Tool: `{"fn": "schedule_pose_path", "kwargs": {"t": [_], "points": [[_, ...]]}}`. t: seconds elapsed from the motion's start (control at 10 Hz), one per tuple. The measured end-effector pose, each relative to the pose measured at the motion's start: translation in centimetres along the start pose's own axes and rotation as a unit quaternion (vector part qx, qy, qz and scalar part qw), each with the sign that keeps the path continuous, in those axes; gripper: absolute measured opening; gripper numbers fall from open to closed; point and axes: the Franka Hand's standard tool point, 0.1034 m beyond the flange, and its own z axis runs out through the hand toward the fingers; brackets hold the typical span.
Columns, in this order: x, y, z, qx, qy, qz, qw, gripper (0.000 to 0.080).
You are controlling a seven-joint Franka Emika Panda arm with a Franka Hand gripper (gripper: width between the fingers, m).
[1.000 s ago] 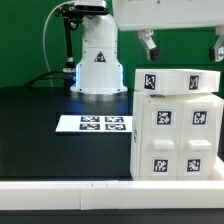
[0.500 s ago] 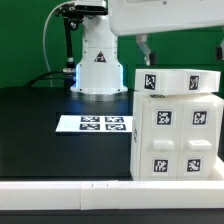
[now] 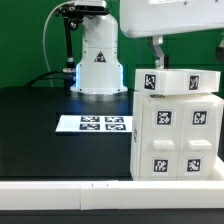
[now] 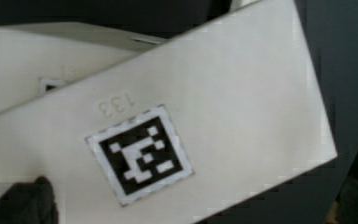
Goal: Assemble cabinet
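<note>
The cabinet (image 3: 176,130) is a large white box with several black-and-white tags. It stands on the black table at the exterior view's right. A white tagged panel (image 3: 175,81) lies on top of it. My gripper (image 3: 188,48) hangs just above that panel with its jaws wide apart and nothing between them. One grey finger (image 3: 156,47) shows over the panel's left end. In the wrist view the panel's top (image 4: 194,90) with one tag (image 4: 144,152) fills the picture, and my gripper (image 4: 194,205) is over it, clear of its surface.
The marker board (image 3: 95,124) lies flat on the table left of the cabinet. The white robot base (image 3: 97,60) with a blue light stands behind it. A white rail (image 3: 60,190) runs along the table's front edge.
The arm has moved toward the exterior view's right and slightly down, so the hand now sits over the cabinet's top panel. The cabinet has not moved.
</note>
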Motion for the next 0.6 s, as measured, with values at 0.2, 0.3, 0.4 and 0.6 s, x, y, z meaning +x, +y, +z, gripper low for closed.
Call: {"fn": "schedule_pose_path", "kwargs": {"t": [0.2,0.3,0.4,0.6], "points": [[0.33,0.21,0.16,-0.025,-0.002,-0.212,0.977,0.0796],[0.52,-0.41,0.23,-0.036,-0.011,-0.304,0.952,0.0796],[0.54,-0.48,0.25,-0.035,-0.012,-0.336,0.941,0.0796],[0.45,-0.21,0.29,-0.034,-0.015,-0.401,0.915,0.0796]]}}
